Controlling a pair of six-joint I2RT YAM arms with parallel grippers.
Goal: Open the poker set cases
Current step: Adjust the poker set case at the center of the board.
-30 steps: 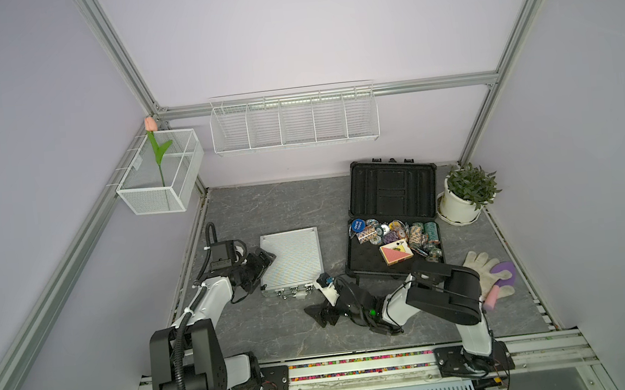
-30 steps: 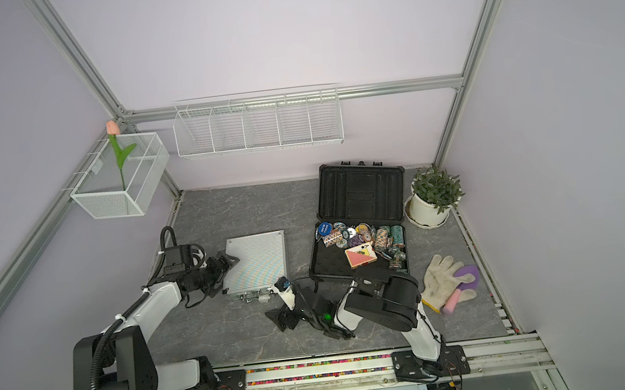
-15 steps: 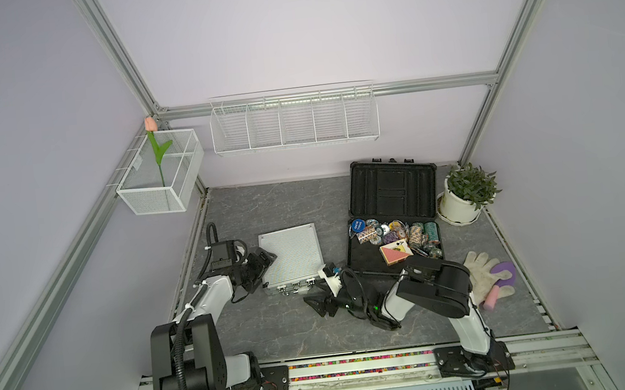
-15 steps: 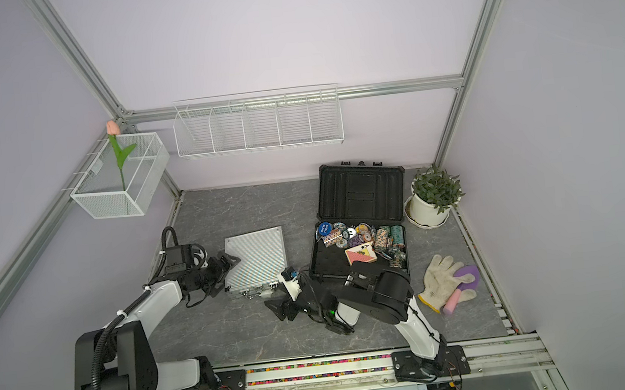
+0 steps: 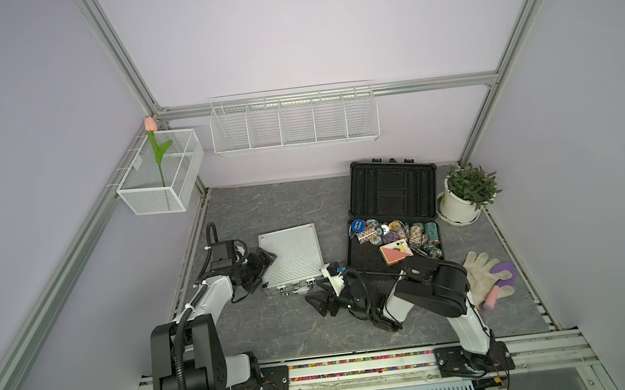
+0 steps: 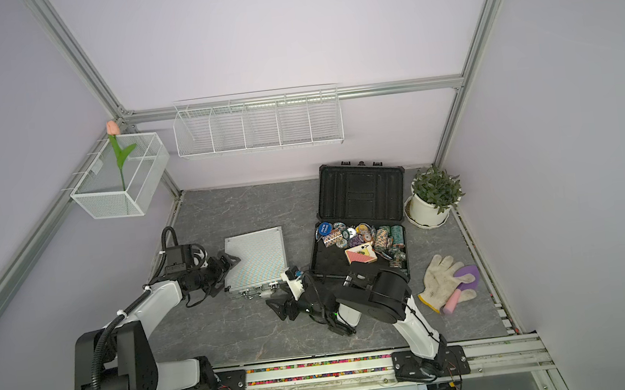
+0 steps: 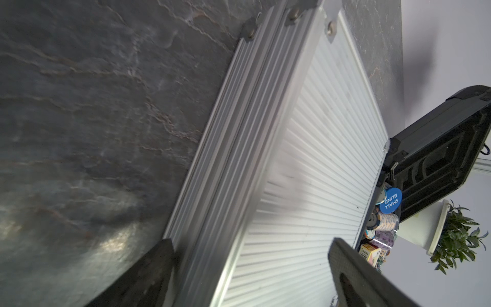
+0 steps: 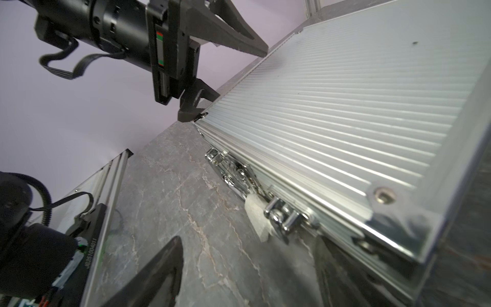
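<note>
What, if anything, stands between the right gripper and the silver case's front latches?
Nothing visible does. Only bare table lies between the right gripper, jaws open, and the front latches of the silver case.

What we cannot see
The silver case [image 7: 292, 172] runs off the left wrist view, where the left fingers [image 7: 148, 279] are cut short. In both top views its latches [image 5: 282, 288] are too small to read, and the right arm [image 5: 437, 289] hides part of the front of the black case [image 5: 364, 257].
</note>
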